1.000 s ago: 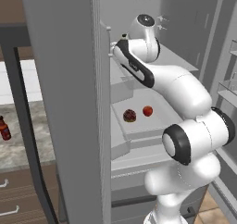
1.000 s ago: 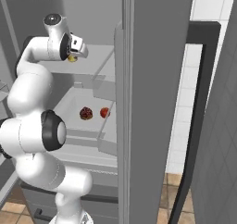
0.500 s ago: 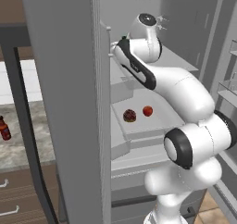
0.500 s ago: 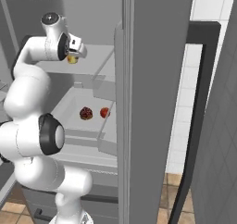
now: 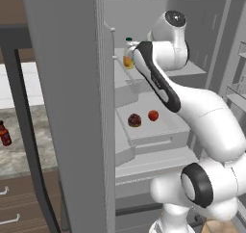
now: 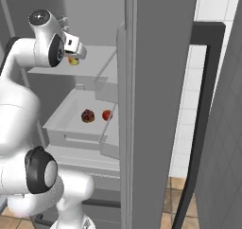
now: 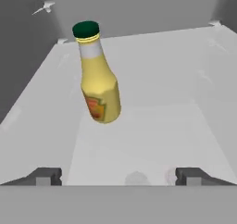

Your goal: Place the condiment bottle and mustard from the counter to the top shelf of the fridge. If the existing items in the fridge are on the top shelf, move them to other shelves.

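In the hand view the claw [image 7: 118, 177] is released, its two dark fingertips [image 7: 44, 177] set wide apart at the near edge with nothing between them. Just beyond them the mustard [image 7: 96, 82] stands on the top shelf [image 7: 152, 126] of the fridge [image 5: 67, 107], leaning a little, green cap up, clear of both fingertips. From the left base view the mustard [image 5: 128, 58] shows at the shelf's left edge, partly hidden by the arm. On the shelf below [image 6: 71, 114] lie the existing items, the dark bumpy one [image 6: 87, 115] beside the red tomato-like one [image 6: 107, 114], near each other but apart. Far left, outside the fridge, the condiment bottle [image 5: 4, 133] stands upright on the bench [image 5: 21, 150].
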